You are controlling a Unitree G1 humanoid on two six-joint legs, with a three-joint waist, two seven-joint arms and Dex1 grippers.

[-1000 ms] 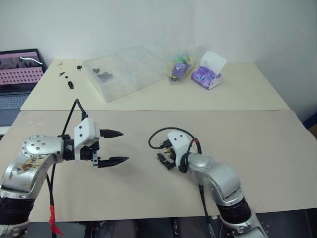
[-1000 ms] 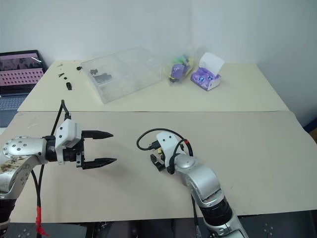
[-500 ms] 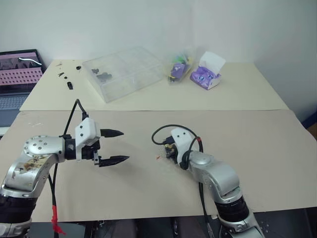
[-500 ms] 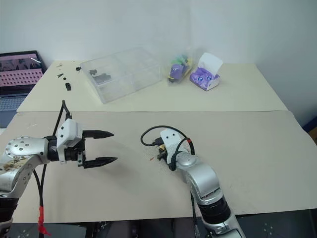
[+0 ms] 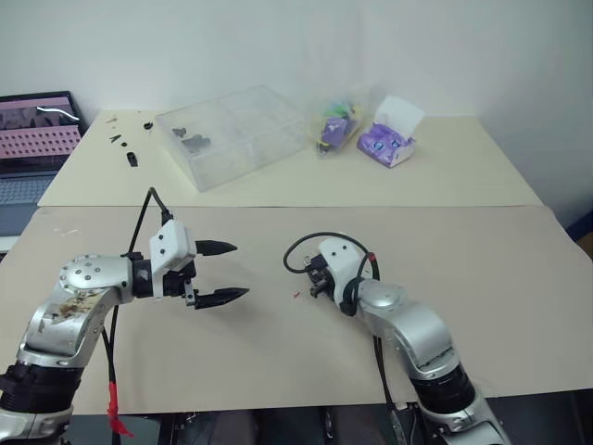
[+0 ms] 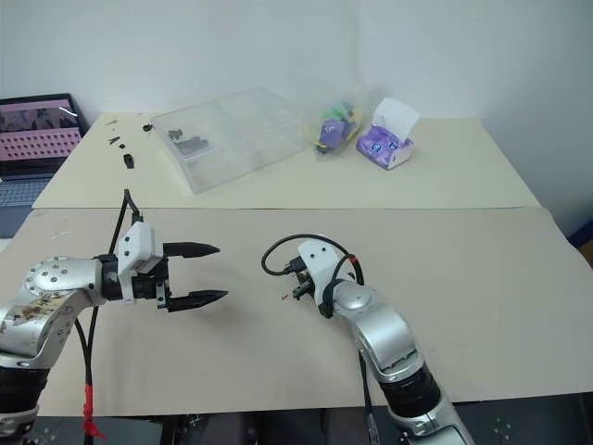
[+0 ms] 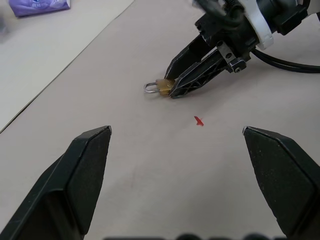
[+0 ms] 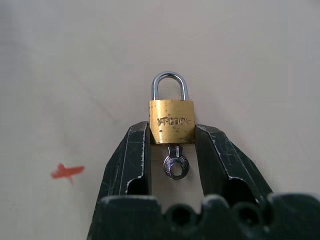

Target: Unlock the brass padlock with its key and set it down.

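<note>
**Padlock now pinched, key in its keyway**

Head views: the right gripper (image 5: 313,281) has lifted slightly off the tabletop (image 5: 482,250) since a second ago, its fingers drawn in from wide apart. The left gripper (image 5: 227,271) hangs spread and empty nearby.

Left wrist view: the brass padlock (image 7: 163,86) sits at the right gripper's tips; a red fleck (image 7: 199,121) lies on the tabletop.

Right wrist view: the fingers (image 8: 132,160) pinch the padlock body, shackle shut, the key (image 8: 176,163) hanging from its keyway. Bringing the padlock to the left gripper likely comes next.
</note>
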